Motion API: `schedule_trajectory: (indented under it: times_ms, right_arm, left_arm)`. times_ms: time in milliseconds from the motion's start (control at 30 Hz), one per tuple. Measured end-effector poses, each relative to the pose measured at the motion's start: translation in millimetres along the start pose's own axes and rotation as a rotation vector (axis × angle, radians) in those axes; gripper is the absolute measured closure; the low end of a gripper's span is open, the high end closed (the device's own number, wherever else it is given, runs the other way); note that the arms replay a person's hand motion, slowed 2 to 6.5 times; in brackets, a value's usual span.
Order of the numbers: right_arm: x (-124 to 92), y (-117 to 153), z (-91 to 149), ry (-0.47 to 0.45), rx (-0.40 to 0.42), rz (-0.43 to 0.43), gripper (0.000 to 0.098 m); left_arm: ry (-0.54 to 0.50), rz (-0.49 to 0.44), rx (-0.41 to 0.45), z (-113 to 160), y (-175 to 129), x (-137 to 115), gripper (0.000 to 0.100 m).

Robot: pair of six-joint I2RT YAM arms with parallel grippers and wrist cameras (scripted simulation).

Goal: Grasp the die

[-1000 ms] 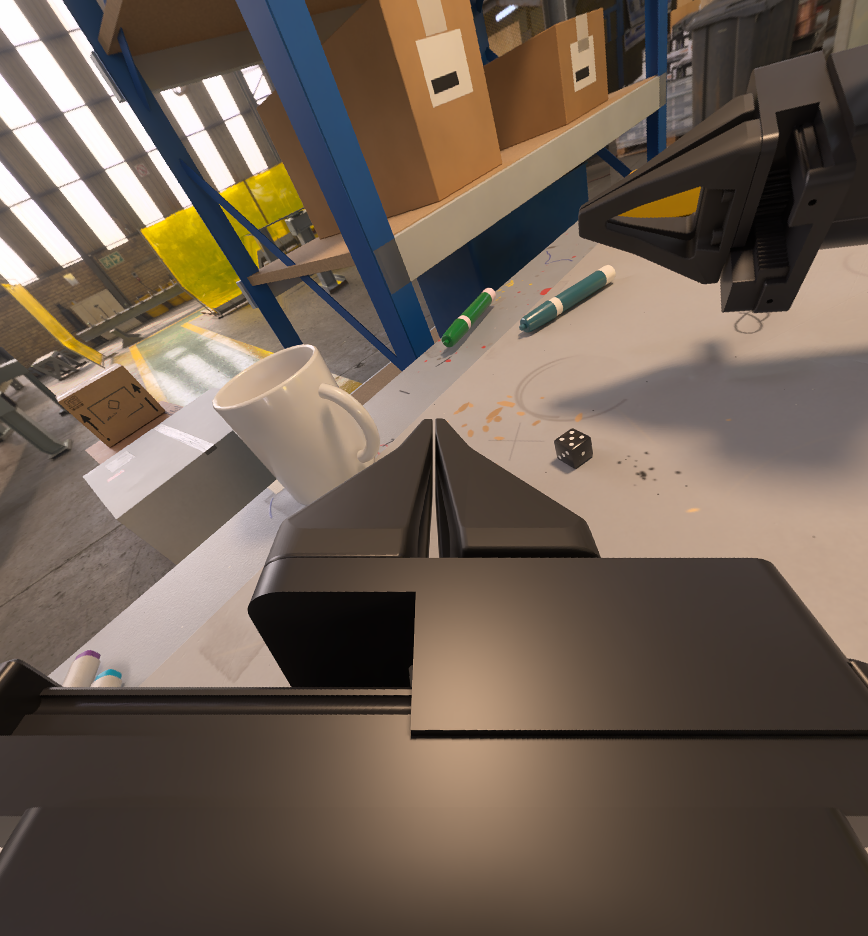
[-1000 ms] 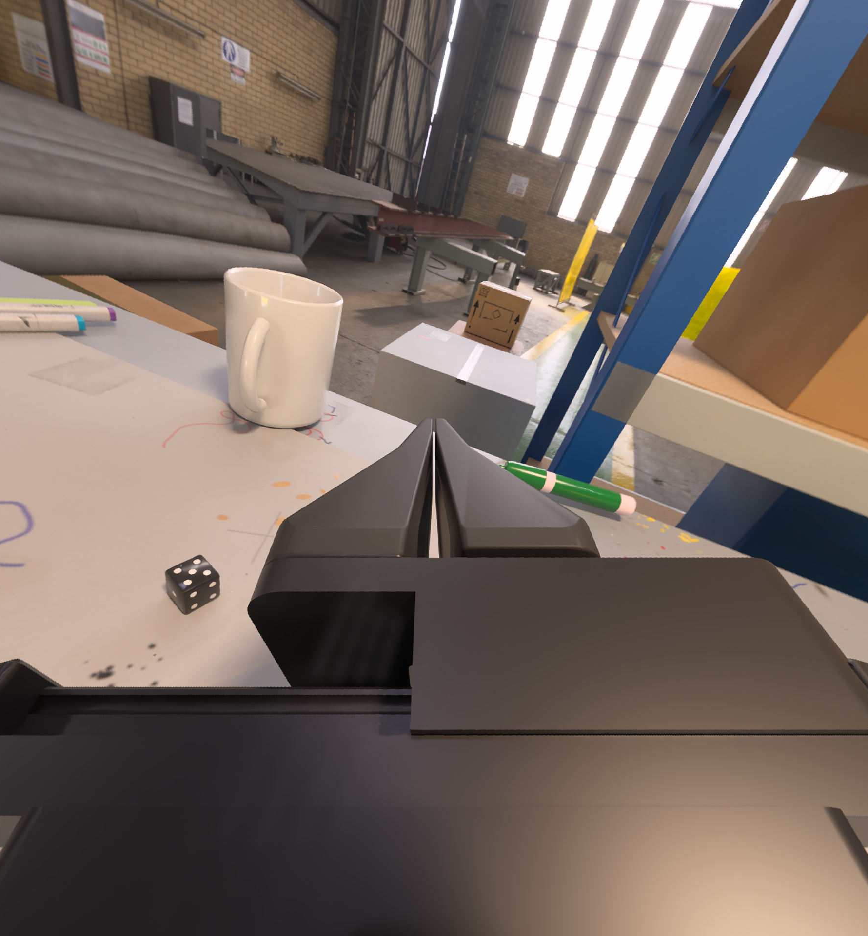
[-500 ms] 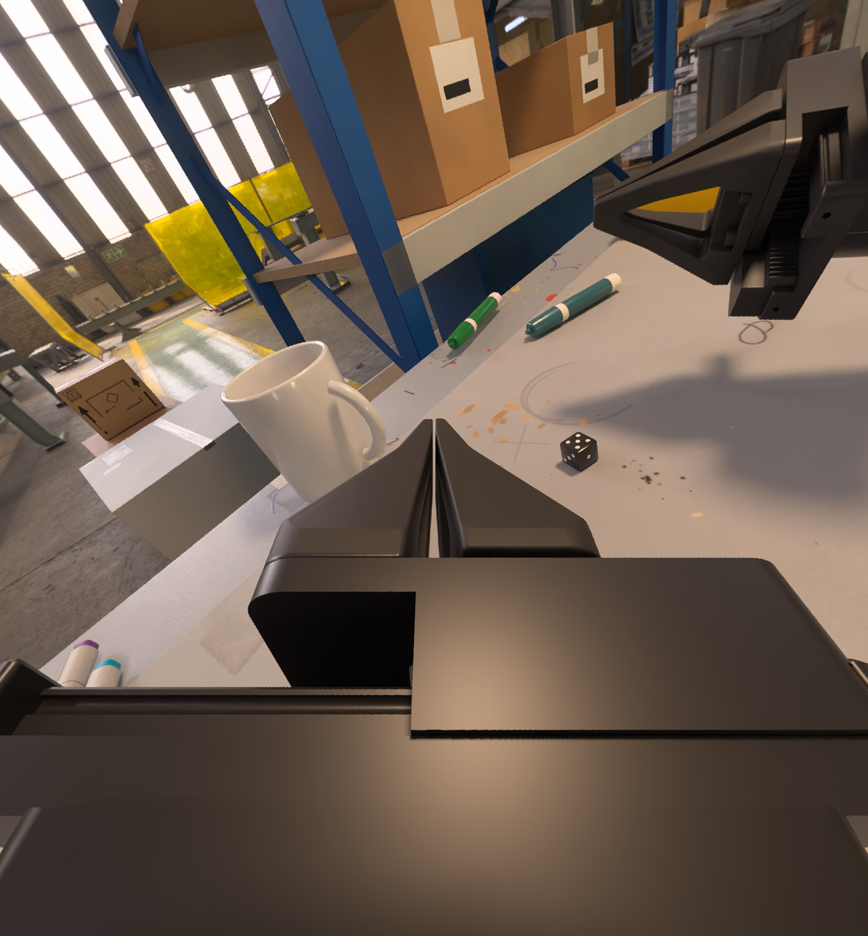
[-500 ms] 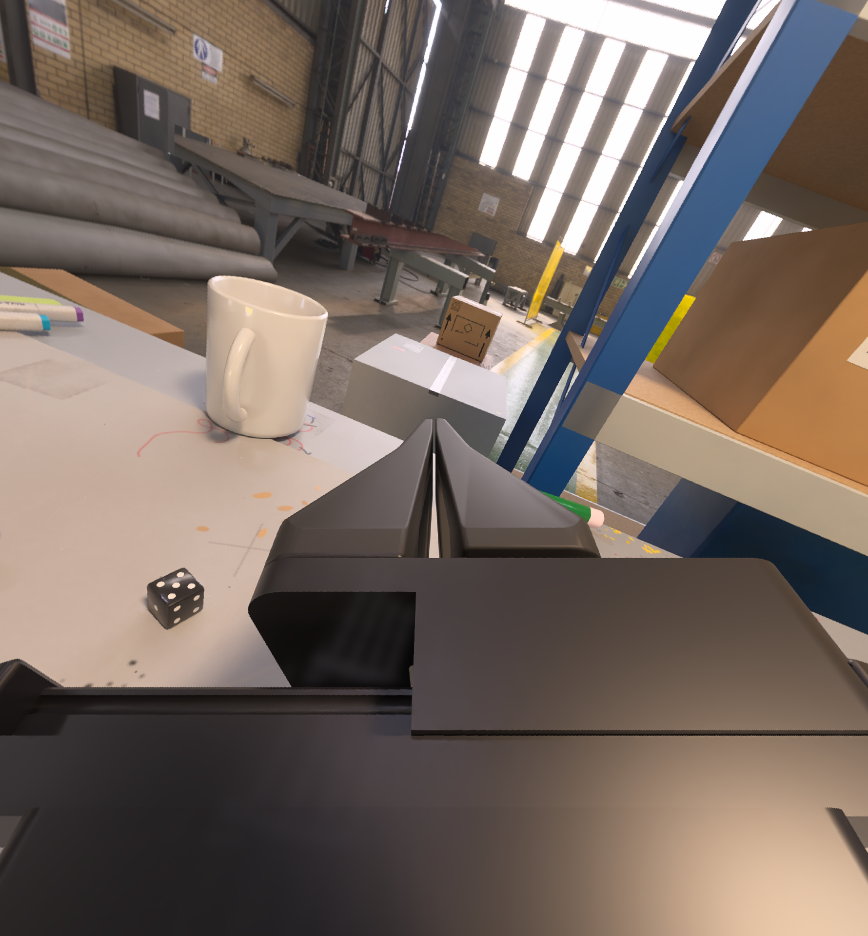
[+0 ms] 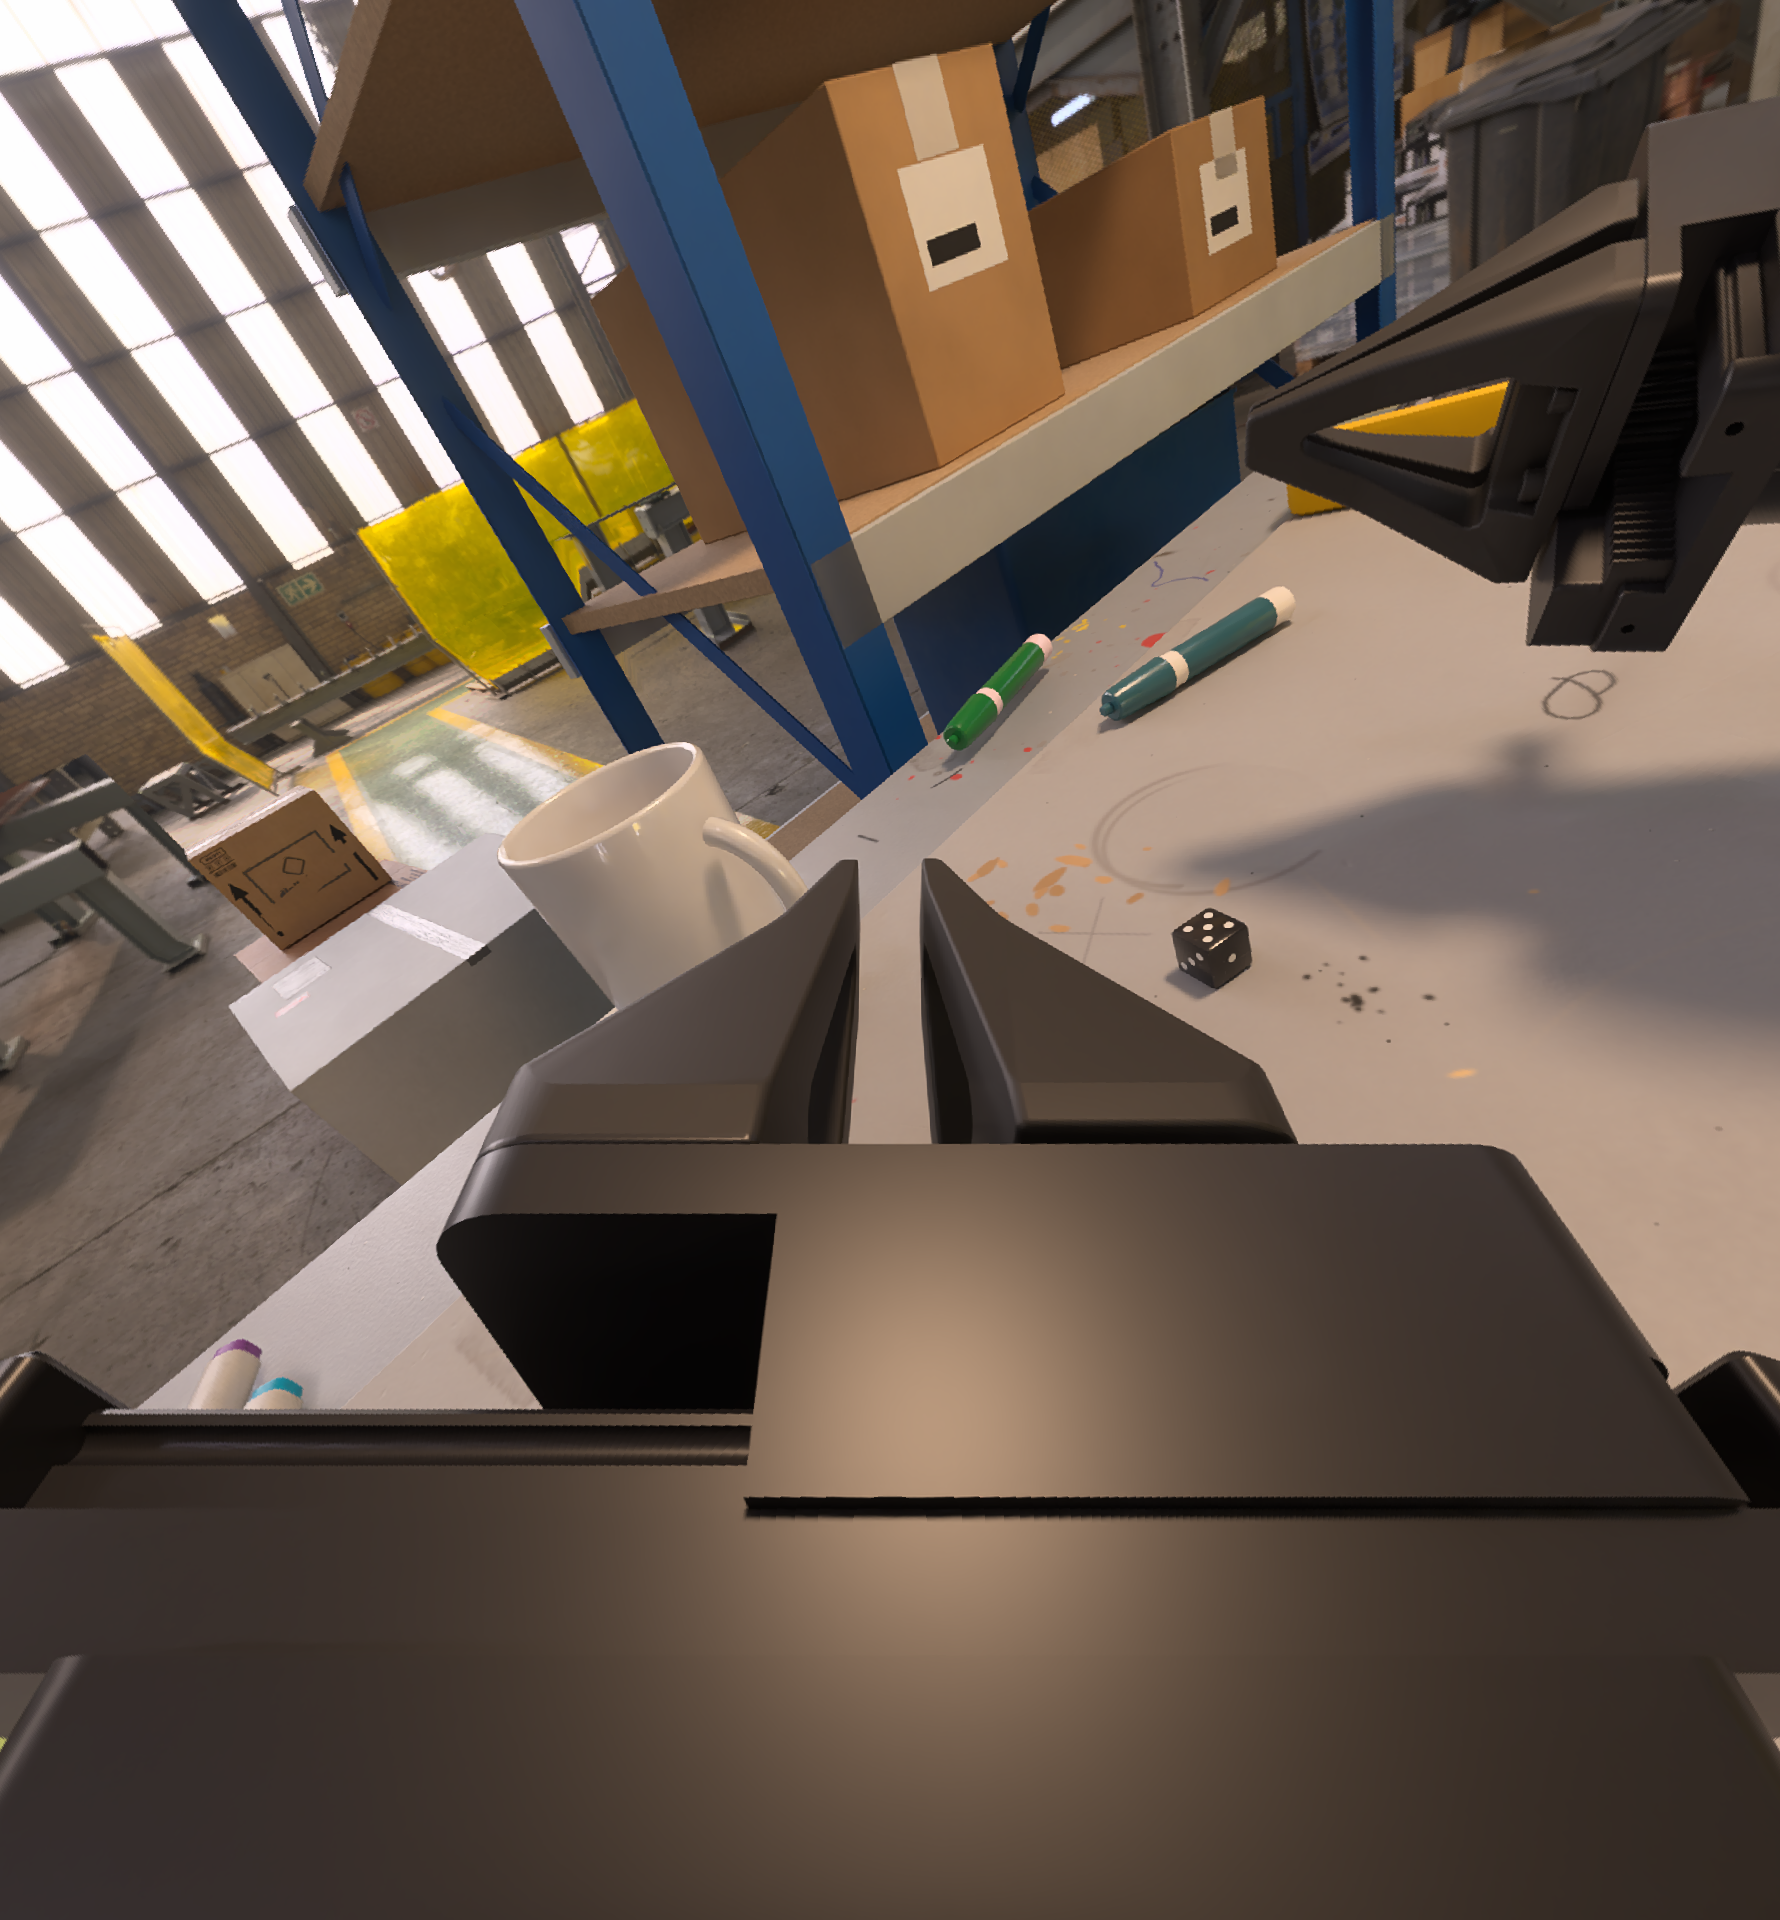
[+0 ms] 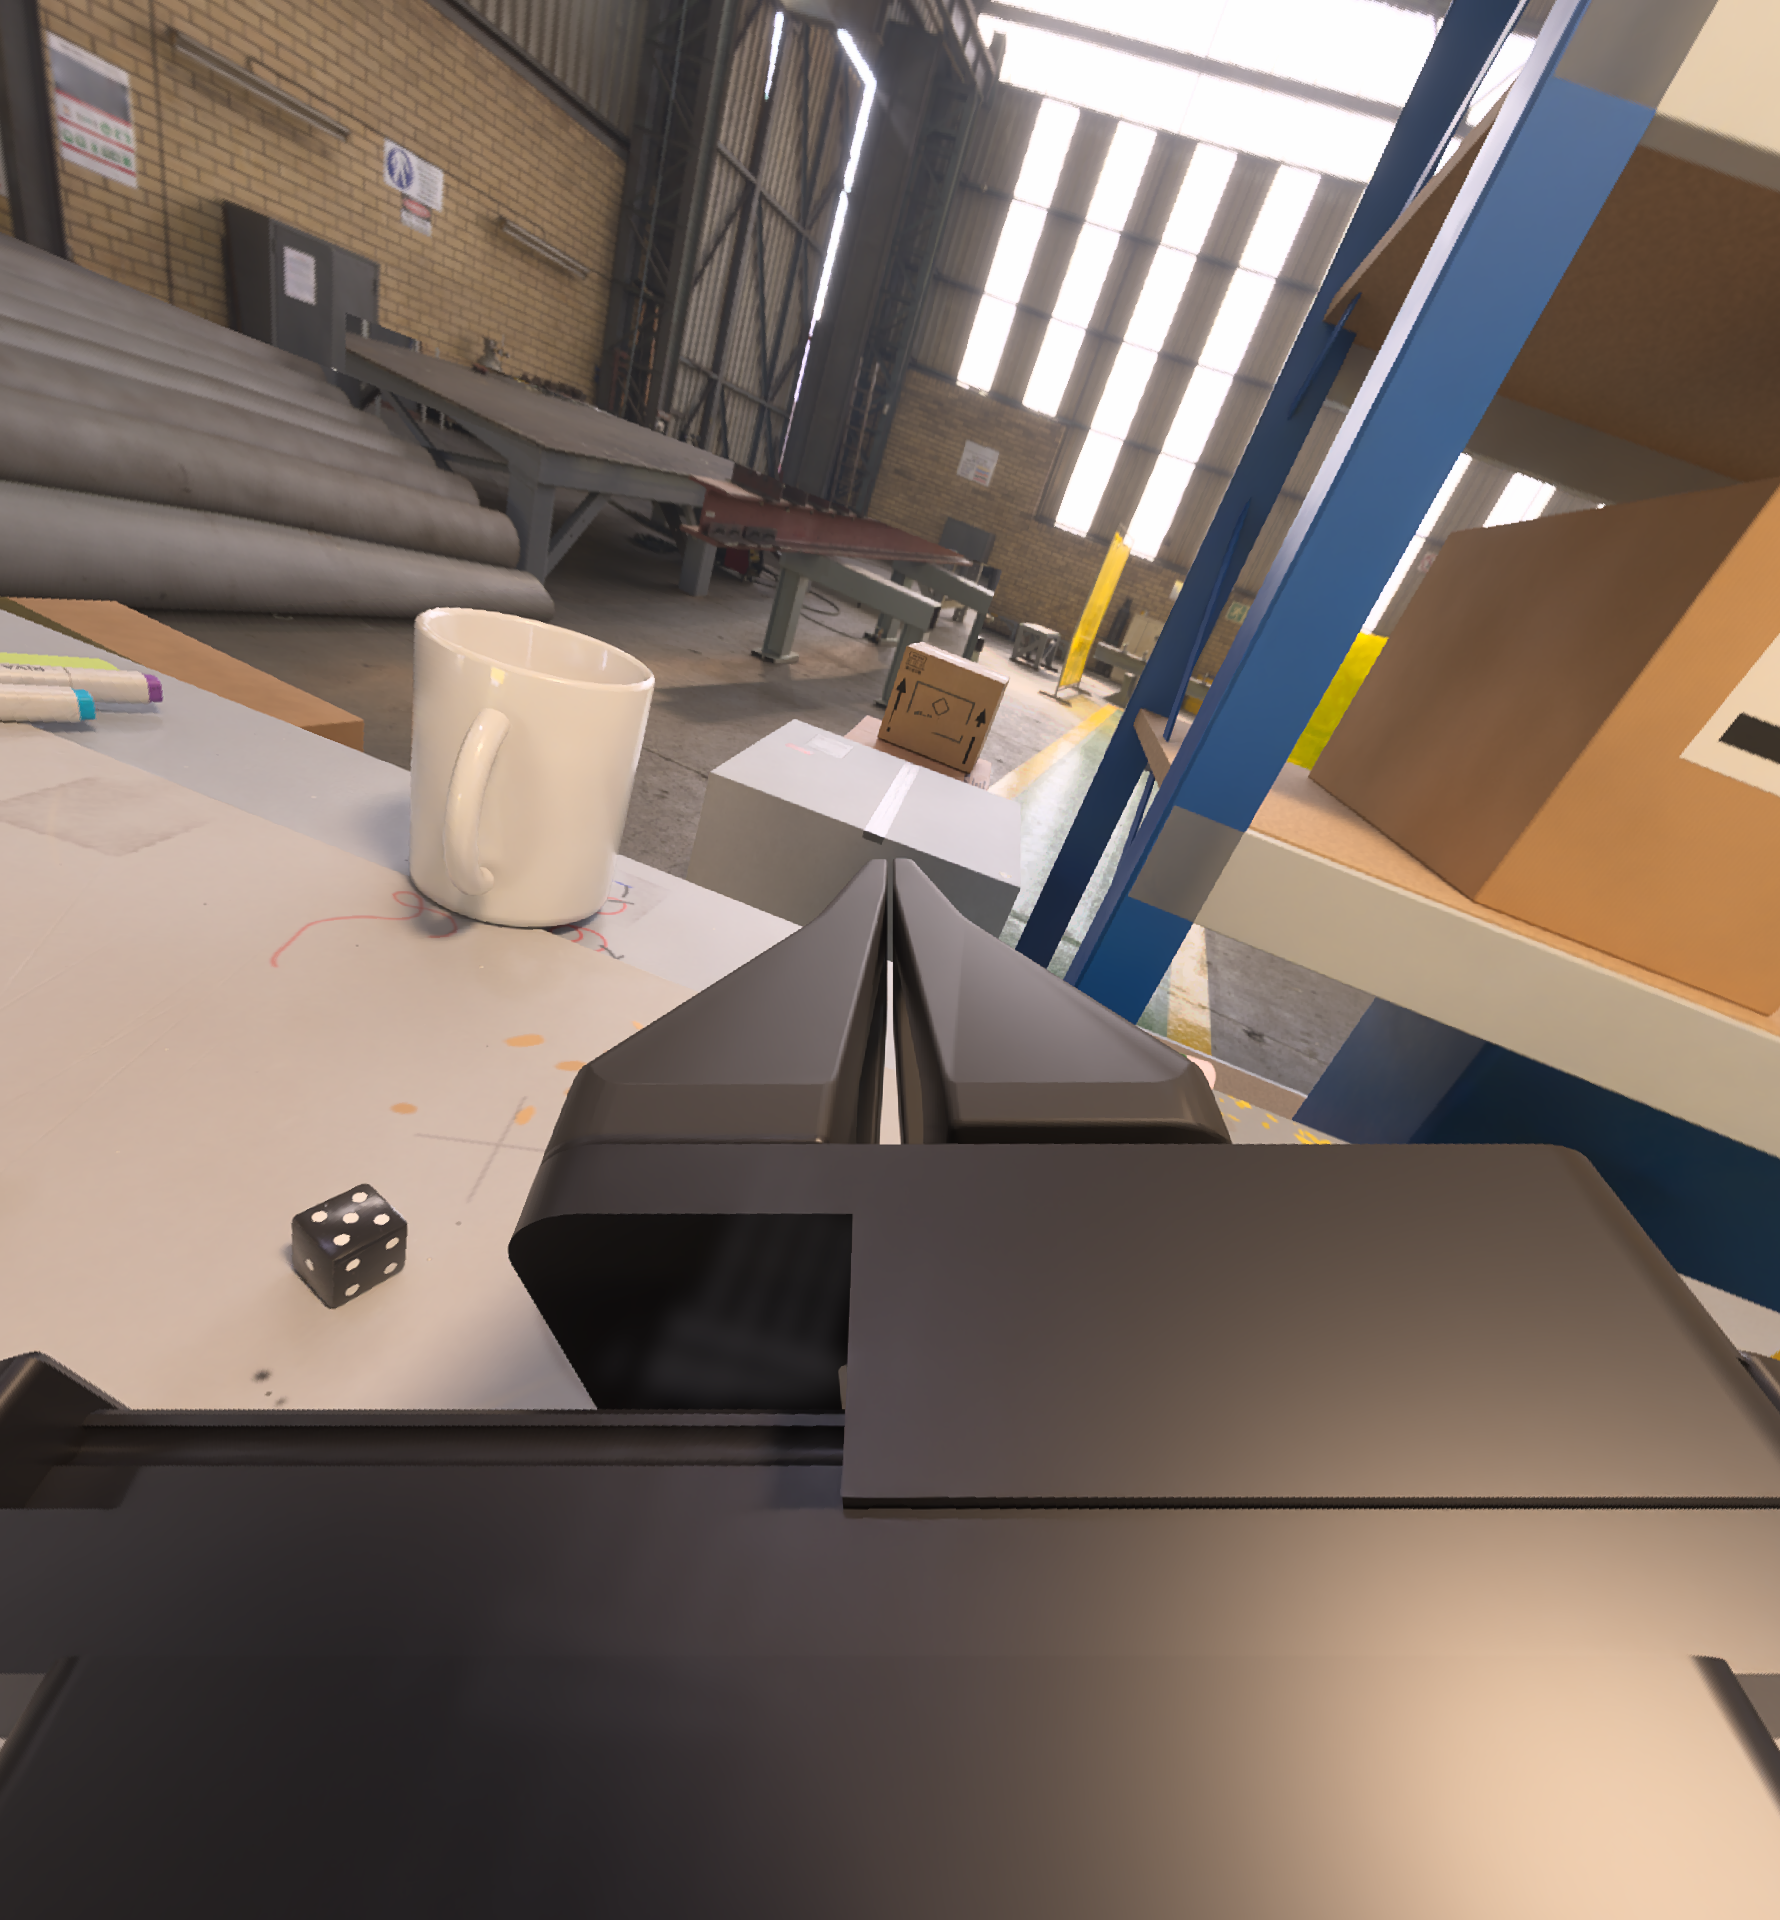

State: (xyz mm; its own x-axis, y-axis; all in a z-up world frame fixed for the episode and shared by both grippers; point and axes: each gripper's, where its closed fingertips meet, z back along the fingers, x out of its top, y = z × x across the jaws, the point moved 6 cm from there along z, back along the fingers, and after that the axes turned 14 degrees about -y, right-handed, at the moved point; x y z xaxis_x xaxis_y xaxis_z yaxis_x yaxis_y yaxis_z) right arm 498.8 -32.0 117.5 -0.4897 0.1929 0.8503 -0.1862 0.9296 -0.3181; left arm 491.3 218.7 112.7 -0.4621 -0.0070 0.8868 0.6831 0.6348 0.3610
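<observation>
A small black die [image 5: 1211, 945] with white pips lies on the grey table [image 5: 1551, 1081]. In the left wrist view it is ahead and to the right of my left gripper [image 5: 888, 868], whose fingers stand slightly apart and hold nothing. In the right wrist view the die [image 6: 349, 1244] lies low to the left of my right gripper [image 6: 888, 864], which is shut and empty. The right gripper also shows in the left wrist view [image 5: 1592, 416], hovering above the table beyond the die.
A white mug [image 5: 637, 862] stands near the table's edge, left of the left fingers; it also shows in the right wrist view [image 6: 527, 769]. A green marker [image 5: 995, 691] and a teal marker [image 5: 1198, 655] lie farther off. Two capped markers [image 6: 44, 691] lie far left. A blue shelf with cardboard boxes [image 5: 917, 260] borders the table.
My left gripper's fingers have parted a little; they were shut before. Both wrists have shifted slightly, and the die sits lower left in the right wrist view. The die has not moved.
</observation>
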Motion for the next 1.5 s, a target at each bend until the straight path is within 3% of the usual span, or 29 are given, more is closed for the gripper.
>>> schedule_trajectory:
  times_ms: [400,567,933,1500]
  right_arm:
    - [-4.3,4.6,-0.1,0.024,0.020,0.039,0.0970]
    - [0.7,2.0,0.7,-0.006,0.004,0.028,0.0970]
    - [1.3,4.6,6.8,-0.003,0.042,-0.056,0.0970]
    - [-2.7,7.9,2.2,0.035,0.062,-0.025,0.0970]
  left_arm:
    - [0.022,0.027,0.010,1.0,0.0,-4.6,0.080]
    - [0.034,0.038,0.014,0.4,1.2,-6.5,0.075]
    - [0.030,0.034,0.015,-0.4,2.4,-4.9,0.071]
    - [0.029,0.003,0.012,-0.3,2.9,-4.2,0.071]
